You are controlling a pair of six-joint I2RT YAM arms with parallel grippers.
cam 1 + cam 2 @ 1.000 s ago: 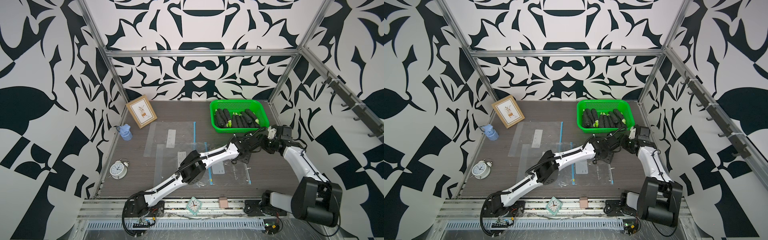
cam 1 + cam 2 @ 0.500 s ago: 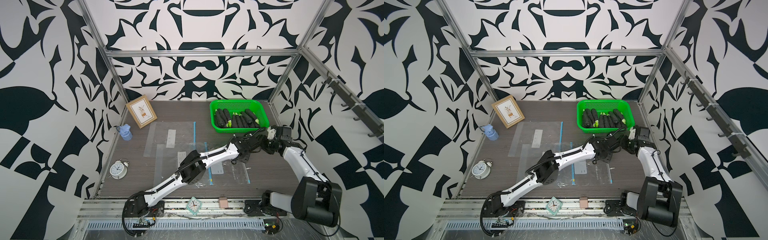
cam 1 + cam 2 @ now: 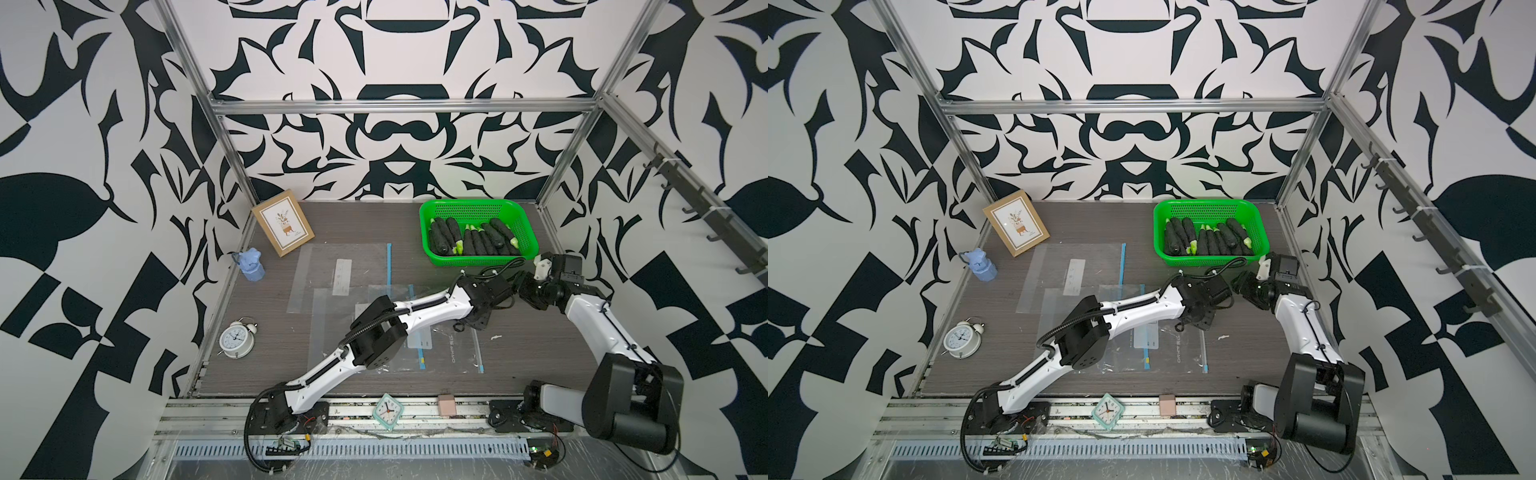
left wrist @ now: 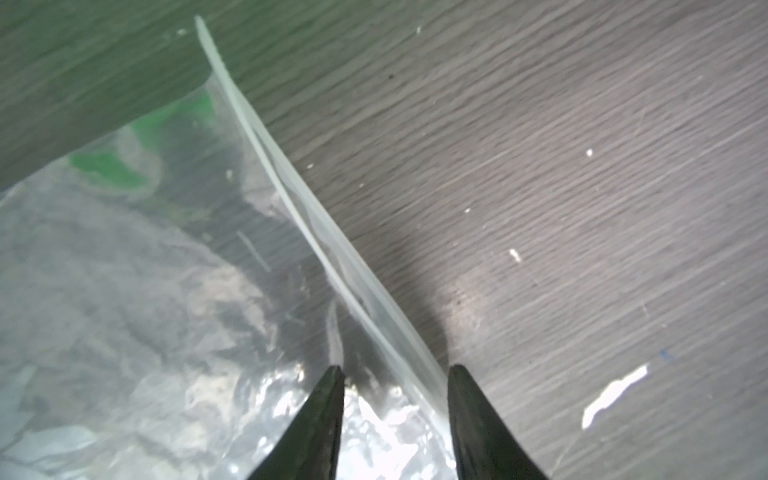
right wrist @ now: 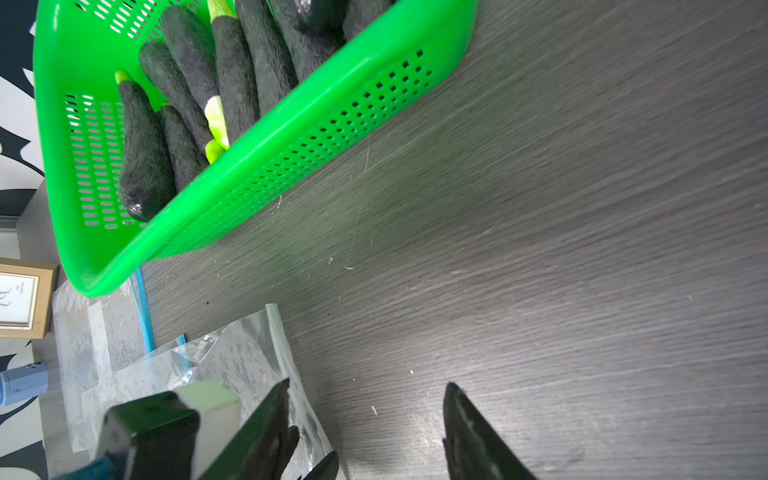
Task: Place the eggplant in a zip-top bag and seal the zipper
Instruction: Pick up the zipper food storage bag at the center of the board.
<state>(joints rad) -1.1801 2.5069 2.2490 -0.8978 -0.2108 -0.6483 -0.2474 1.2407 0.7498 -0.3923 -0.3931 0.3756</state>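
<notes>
Clear plastic first: locate the zip-top bag (image 3: 453,353) flat on the table (image 3: 540,361), right of centre, mouth facing the right edge. Note the left gripper (image 4: 395,374) straddling the raised zipper rim (image 4: 332,232), parted, not yet pinching it. Note the right gripper (image 5: 368,399) spread over bare wood just beside that mouth, holding nothing. Find the eggplants (image 3: 469,241) unpicked in the green basket (image 3: 478,261) at the far right corner, beyond the right gripper and nearer that arm than the left. Read their long axes as running roughly far edge to near edge. Probably fetch with the right while securing the mouth with the left.
</notes>
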